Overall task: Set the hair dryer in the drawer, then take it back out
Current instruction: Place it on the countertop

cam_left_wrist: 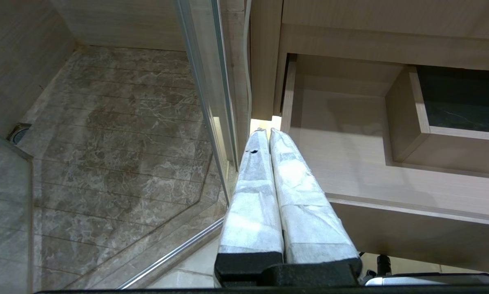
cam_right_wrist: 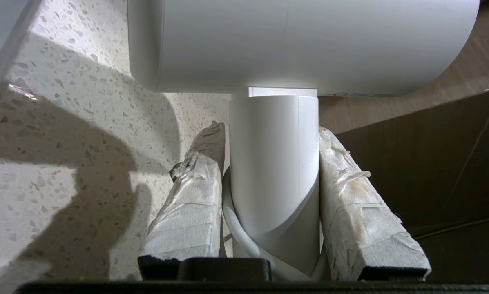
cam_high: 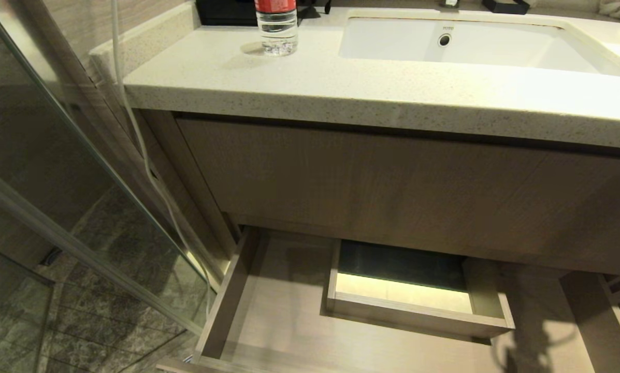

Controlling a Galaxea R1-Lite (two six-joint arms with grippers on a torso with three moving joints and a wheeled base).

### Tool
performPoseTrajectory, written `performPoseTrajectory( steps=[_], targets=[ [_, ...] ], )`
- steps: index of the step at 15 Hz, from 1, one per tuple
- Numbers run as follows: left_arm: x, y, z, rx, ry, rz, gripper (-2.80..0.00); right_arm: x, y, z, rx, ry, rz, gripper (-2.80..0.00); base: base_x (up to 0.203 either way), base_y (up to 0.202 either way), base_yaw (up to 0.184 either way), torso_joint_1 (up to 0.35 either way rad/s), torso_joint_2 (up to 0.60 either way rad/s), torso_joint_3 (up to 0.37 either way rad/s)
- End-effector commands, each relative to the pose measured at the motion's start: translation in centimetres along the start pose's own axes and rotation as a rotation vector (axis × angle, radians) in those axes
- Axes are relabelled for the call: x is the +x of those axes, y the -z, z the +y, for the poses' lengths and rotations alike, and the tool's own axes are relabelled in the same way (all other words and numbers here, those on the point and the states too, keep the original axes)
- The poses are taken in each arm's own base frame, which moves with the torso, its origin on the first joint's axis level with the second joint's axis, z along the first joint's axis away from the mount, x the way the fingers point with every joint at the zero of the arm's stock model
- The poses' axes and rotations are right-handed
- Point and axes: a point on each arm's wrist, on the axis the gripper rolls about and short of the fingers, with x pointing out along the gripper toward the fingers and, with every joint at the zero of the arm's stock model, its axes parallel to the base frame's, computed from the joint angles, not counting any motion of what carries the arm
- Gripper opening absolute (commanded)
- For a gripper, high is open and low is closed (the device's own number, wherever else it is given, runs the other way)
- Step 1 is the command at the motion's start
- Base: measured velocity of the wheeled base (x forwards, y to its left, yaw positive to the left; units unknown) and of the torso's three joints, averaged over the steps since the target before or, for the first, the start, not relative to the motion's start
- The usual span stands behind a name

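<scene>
Leftmost, the left gripper [cam_left_wrist: 266,131] hangs with its taped fingers pressed together, pointing mostly forward beside the glass shower door [cam_left_wrist: 205,94] and the left edge of the wide light-brown wood-grain drawer [cam_high: 268,305], which stands pulled out under the speckled stone counter [cam_high: 341,88]. Rightward, the right gripper [cam_right_wrist: 269,136] clamps the slim handle of the white fat-barrelled hair dryer [cam_right_wrist: 301,41] over the counter's edge

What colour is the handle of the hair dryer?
White; the right wrist view shows the hair dryer handle best.
</scene>
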Motion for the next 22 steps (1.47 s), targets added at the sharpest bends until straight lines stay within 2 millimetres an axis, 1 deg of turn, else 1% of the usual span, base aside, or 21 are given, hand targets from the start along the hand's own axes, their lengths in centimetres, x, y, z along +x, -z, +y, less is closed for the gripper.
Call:
performPoseTrajectory(
  steps=[1,9,14,16,17,22],
  targets=[
    [0.0,0.0,0.0,0.000,0.000,0.000,-2.80,1.3,0.9,1.2,-0.009,-0.026,0.020,-2.80,0.000,0.000,0.000,0.000,0.00,0.000],
    [0.0,0.0,0.0,0.000,0.000,0.000,-2.80,2.1,2.0,2.3,-0.031,-0.064,0.054,-2.80,0.000,0.000,0.000,0.000,0.00,0.000],
    [0.0,0.0,0.0,0.000,0.000,0.000,-2.80,1.9,2.2,2.6,-0.052,-0.082,0.065,-2.80,0.000,0.000,0.000,0.000,0.00,0.000],
    [0.0,0.0,0.0,0.000,0.000,0.000,-2.80,1.7,2.2,2.4,-0.073,-0.104,0.027,-2.80,0.000,0.000,0.000,0.000,0.00,0.000],
    [0.0,0.0,0.0,0.000,0.000,0.000,-2.80,1.6,2.1,2.4,-0.074,-0.105,0.026,0.00,0.000,0.000,0.000,0.000,0.00,0.000],
    [0.0,0.0,0.0,0.000,0.000,0.000,-2.80,1.0,1.9,2.1,-0.065,-0.103,0.023,0.00,0.000,0.000,0.000,0.000,0.00,0.000]
  ],
)
